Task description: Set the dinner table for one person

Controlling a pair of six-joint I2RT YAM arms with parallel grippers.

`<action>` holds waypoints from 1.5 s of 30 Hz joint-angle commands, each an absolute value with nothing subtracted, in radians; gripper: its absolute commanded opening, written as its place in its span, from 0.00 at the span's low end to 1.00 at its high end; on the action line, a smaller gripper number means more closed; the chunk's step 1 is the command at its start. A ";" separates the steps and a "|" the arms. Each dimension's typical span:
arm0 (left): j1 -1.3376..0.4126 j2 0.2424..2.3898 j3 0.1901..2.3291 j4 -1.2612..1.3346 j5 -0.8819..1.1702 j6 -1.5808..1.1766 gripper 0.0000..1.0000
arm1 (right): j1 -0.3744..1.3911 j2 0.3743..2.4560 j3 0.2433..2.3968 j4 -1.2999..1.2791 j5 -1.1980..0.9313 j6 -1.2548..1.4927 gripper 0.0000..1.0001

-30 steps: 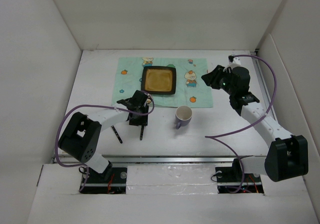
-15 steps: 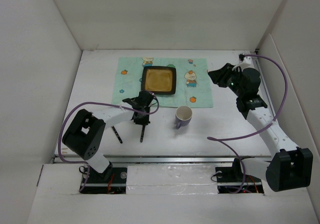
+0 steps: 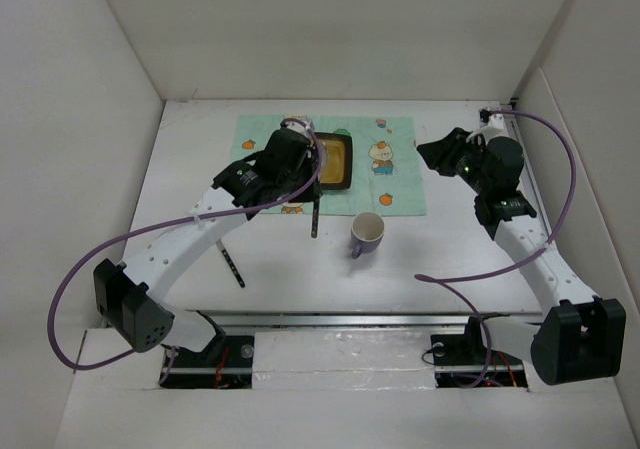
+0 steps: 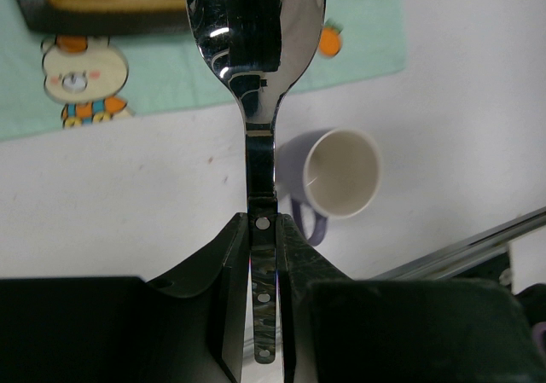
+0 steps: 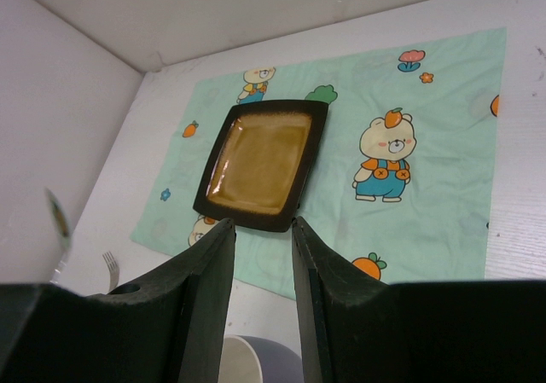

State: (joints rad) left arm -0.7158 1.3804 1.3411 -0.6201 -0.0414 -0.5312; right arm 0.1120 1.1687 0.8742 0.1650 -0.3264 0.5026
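My left gripper (image 4: 263, 221) is shut on the dark handle of a metal spoon (image 4: 256, 33). The spoon (image 3: 315, 217) hangs in the air above the dinner table (image 3: 430, 269), between the plate and the purple mug (image 3: 367, 233). The brown square plate (image 3: 335, 159) lies on the mint bear-print placemat (image 3: 390, 164), and my left arm hides part of it. A fork (image 3: 233, 267) lies on the table at the near left. My right gripper (image 5: 260, 223) hovers open, holding nothing, by the placemat's right edge, looking over the plate (image 5: 263, 161) and the mug's rim (image 5: 256, 362).
A metal rail (image 3: 350, 314) runs along the table's near edge. White walls close in the left, right and back. Purple cables loop from both arms over the near part of the table.
My left gripper has shut on the spoon, lifted it off the table and carried it up toward the placemat's near edge. The right arm shifted slightly right, then held.
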 commanded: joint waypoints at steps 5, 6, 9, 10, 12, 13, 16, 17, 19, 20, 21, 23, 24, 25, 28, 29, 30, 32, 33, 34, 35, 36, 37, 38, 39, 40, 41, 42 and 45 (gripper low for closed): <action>-0.712 1.630 1.771 -0.525 -0.077 -0.548 0.00 | 0.098 1.049 0.903 0.124 -0.305 0.503 0.28; -0.698 1.719 1.822 -0.506 -0.072 -0.551 0.00 | 0.098 1.026 0.902 0.105 -0.273 0.502 0.20; -0.689 1.910 2.041 -0.512 -0.071 -0.571 0.00 | 0.098 0.933 0.890 0.045 -0.214 0.491 0.00; -0.689 1.961 2.096 -0.520 -0.060 -0.578 0.00 | 0.109 0.884 0.888 0.026 -0.206 0.485 0.00; -0.689 2.098 2.259 -0.540 -0.060 -0.592 0.00 | 0.118 0.842 0.865 0.005 -0.193 0.483 0.00; -0.689 2.143 2.307 -0.548 -0.058 -0.597 0.00 | 0.118 0.827 0.861 0.005 -0.190 0.483 0.00; -0.689 2.265 2.416 -0.528 -0.052 -0.614 0.00 | 0.127 0.781 0.854 -0.064 -0.180 0.463 0.18; -0.689 2.296 2.416 -0.513 -0.055 -0.621 0.00 | 0.127 0.770 0.848 -0.078 -0.176 0.457 0.22; -0.689 2.319 2.405 -0.465 -0.057 -0.632 0.00 | 0.127 0.765 0.842 -0.087 -0.176 0.450 0.28; -0.689 2.341 2.395 -0.451 -0.052 -0.632 0.00 | 0.136 0.764 0.842 -0.097 -0.179 0.445 0.29; -0.689 2.350 2.387 -0.430 -0.051 -0.632 0.00 | 0.137 0.762 0.836 -0.101 -0.179 0.437 0.29; -0.689 2.382 2.388 -0.417 -0.058 -0.626 0.00 | 0.146 0.761 0.827 -0.101 -0.178 0.434 0.29; -0.689 2.390 2.388 -0.410 -0.063 -0.624 0.00 | 0.146 0.761 0.818 -0.098 -0.175 0.434 0.29; -0.689 2.401 2.388 -0.403 -0.063 -0.623 0.00 | 0.155 0.761 0.812 -0.095 -0.175 0.436 0.29; -0.689 2.436 2.399 -0.391 -0.080 -0.601 0.00 | 0.164 0.772 0.799 -0.089 -0.172 0.434 0.29; -0.689 2.453 2.410 -0.391 -0.083 -0.592 0.00 | 0.164 0.773 0.796 -0.089 -0.172 0.431 0.29; -0.689 2.462 2.413 -0.390 -0.086 -0.589 0.00 | 0.164 0.778 0.793 -0.087 -0.172 0.431 0.29; -0.689 2.488 2.416 -0.380 -0.087 -0.580 0.00 | 0.164 0.782 0.782 -0.078 -0.172 0.431 0.29; -0.689 2.494 2.416 -0.376 -0.095 -0.572 0.00 | 0.164 0.784 0.781 -0.074 -0.170 0.434 0.29; -0.689 2.503 2.416 -0.371 -0.103 -0.568 0.00 | 0.164 0.785 0.779 -0.074 -0.170 0.434 0.29; -0.689 2.522 2.430 -0.374 -0.121 -0.560 0.00 | 0.173 0.785 0.778 -0.074 -0.172 0.434 0.29; -0.689 2.529 2.434 -0.377 -0.132 -0.555 0.00 | 0.173 0.785 0.776 -0.074 -0.170 0.433 0.29; -0.689 2.536 2.441 -0.376 -0.143 -0.545 0.00 | 0.173 0.785 0.778 -0.075 -0.170 0.431 0.29; -0.680 2.540 2.441 -0.374 -0.158 -0.542 0.00 | 0.173 0.785 0.775 -0.075 -0.167 0.428 0.29; -0.680 2.542 2.441 -0.365 -0.161 -0.538 0.00 | 0.173 0.784 0.773 -0.074 -0.164 0.429 0.29; -0.680 2.545 2.441 -0.361 -0.163 -0.537 0.00 | 0.173 0.785 0.772 -0.074 -0.164 0.430 0.29; -0.680 2.548 2.444 -0.357 -0.163 -0.537 0.00 | 0.173 0.790 0.772 -0.068 -0.164 0.430 0.29; -0.670 2.549 2.445 -0.348 -0.161 -0.537 0.00 | 0.173 0.796 0.773 -0.067 -0.164 0.430 0.29; -0.670 2.566 2.468 -0.348 -0.166 -0.531 0.00 | 0.183 0.810 0.778 -0.064 -0.167 0.428 0.29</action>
